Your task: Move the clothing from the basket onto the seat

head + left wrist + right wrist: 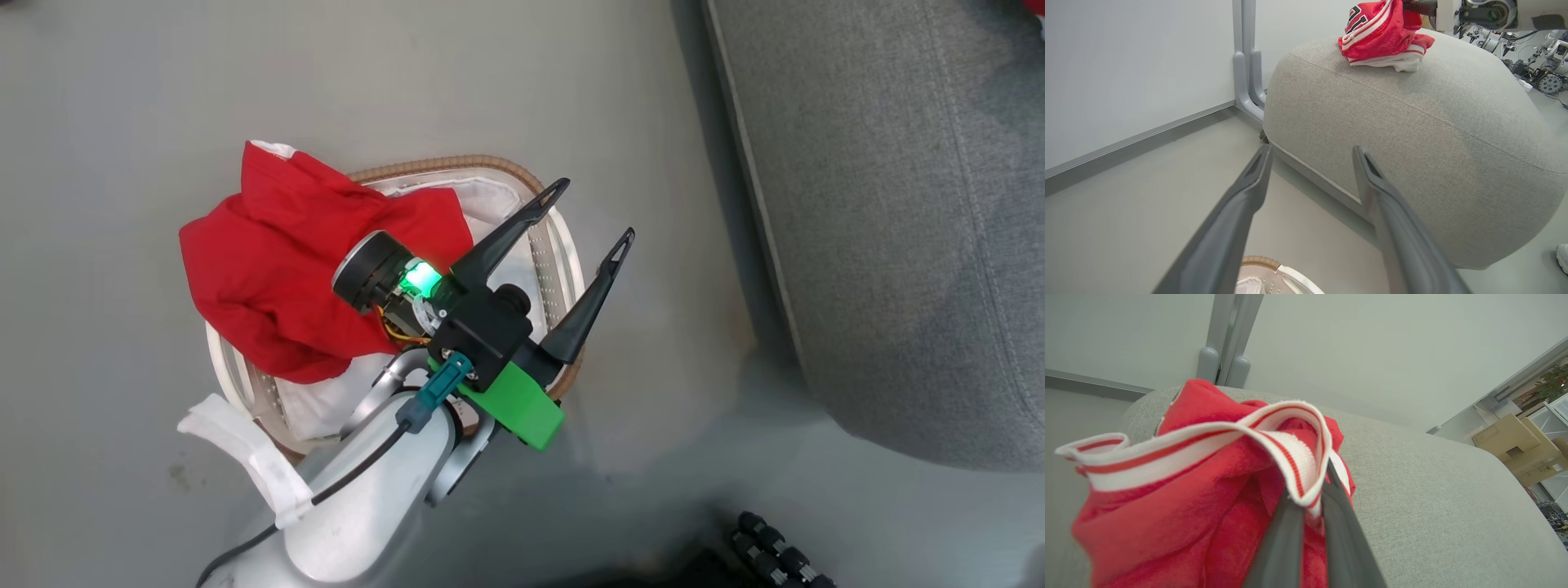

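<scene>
Partly covered basket, fingers — tips under shorts

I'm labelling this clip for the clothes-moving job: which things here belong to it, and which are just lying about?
Job:
- red shirt, in the basket
- red shorts, on the seat
- right hand, shut on the shorts
- left hand, open above the basket

Lying about:
- cardboard boxes
- potted plant
- grey post
</scene>
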You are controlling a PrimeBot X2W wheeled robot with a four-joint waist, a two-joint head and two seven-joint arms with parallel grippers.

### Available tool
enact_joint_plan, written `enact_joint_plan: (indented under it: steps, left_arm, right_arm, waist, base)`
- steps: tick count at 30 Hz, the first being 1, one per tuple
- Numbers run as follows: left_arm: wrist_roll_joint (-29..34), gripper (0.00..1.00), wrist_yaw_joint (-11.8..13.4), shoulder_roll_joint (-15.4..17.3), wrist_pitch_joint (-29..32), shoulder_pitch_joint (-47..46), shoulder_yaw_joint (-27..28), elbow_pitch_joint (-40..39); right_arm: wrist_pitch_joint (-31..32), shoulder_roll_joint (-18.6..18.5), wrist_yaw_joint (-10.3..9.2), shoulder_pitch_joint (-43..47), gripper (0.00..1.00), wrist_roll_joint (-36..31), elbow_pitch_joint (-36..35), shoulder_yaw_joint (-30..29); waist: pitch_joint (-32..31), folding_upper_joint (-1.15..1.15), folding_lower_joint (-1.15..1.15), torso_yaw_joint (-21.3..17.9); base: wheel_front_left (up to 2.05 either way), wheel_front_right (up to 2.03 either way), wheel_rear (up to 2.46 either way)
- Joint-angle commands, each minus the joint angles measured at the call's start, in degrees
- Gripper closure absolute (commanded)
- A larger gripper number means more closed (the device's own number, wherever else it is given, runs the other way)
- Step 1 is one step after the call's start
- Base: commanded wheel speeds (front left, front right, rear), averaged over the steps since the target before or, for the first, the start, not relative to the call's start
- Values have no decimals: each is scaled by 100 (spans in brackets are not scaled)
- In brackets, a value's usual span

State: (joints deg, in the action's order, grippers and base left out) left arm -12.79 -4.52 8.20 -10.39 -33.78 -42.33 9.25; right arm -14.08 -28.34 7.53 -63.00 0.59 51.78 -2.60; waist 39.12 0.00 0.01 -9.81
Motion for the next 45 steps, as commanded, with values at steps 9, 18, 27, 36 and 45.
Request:
enact_joint_plan:
  steps: [9,18,27,36,45]
  left_arm:
    - [-67,0,72,128,-39,-28,64,51]
    - [-298,0,111,71,-262,127,164,320]
    - [-580,0,169,-48,-448,357,457,755]
    - [-824,0,306,-219,-482,1077,1156,892]
    - [-733,0,447,-290,-483,2088,2182,764]
  right_arm:
    - [-114,282,-7,242,0,-423,42,-405]
    - [-114,422,-7,1167,0,-213,-706,-219]
    - [-112,336,-7,1889,0,73,-1302,52]
    - [-112,557,-6,2518,0,413,-1834,69]
    - [-112,1280,-6,3636,0,631,-2441,110]
  waist:
    - [-33,0,-1,-105]
    - [-622,0,-1,-205]
    - [-1590,0,-1,8]
    - [-2672,0,-1,599]
    - [-3280,0,-1,1131]
  base:
    - [0,0,0]
    - [0,0,0]
    - [0,0,0]
    - [0,0,0]
    - [0,0,0]
